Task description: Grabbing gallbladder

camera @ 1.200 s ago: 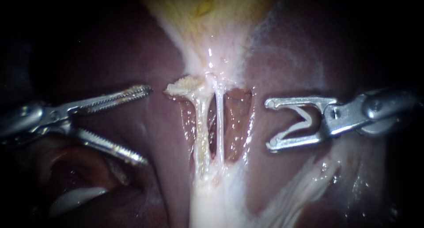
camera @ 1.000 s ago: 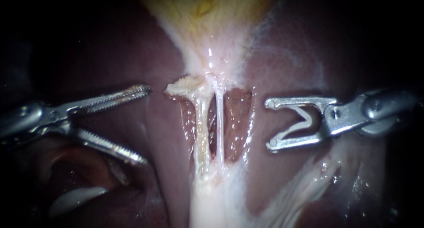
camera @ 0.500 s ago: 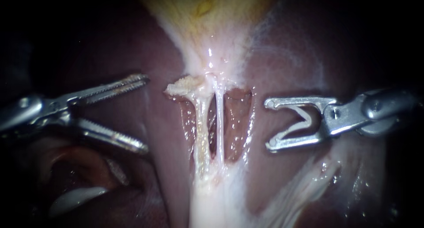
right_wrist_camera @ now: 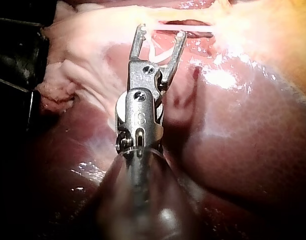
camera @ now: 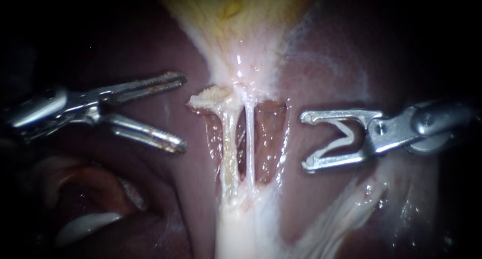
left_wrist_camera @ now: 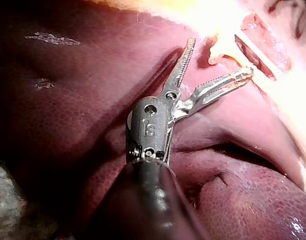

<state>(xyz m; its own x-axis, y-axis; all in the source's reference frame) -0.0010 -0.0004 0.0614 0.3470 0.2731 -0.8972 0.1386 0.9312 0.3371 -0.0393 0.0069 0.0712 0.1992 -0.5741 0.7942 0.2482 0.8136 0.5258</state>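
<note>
The yellowish gallbladder (camera: 236, 13) narrows to a pale neck (camera: 241, 73); below it two thin pale tubes (camera: 228, 138) (camera: 249, 143) run down over an opened bed in the liver. My left instrument (camera: 183, 113) has toothed jaws, open and holding nothing, just left of the frayed tissue tag (camera: 206, 98) by the neck. In the left wrist view these jaws (left_wrist_camera: 220, 59) stand spread over dark liver, the tag just ahead. My right instrument (camera: 305, 141) waits right of the tubes, jaws open around a thin V-shaped whitish plastic clip. In the right wrist view its jaws (right_wrist_camera: 160, 32) gape before pale tissue.
Dark red liver (camera: 150, 199) surrounds the site on both sides. A fold with a pale glistening edge (camera: 85, 224) lies below my left instrument. White fatty tissue (camera: 241, 234) fans out under the tubes. A dark object (right_wrist_camera: 15, 55) stands beside my right instrument.
My left instrument has risen and moved right, toward the gallbladder's neck, its jaws still open and a little narrower. My right instrument and the tissue have not moved.
</note>
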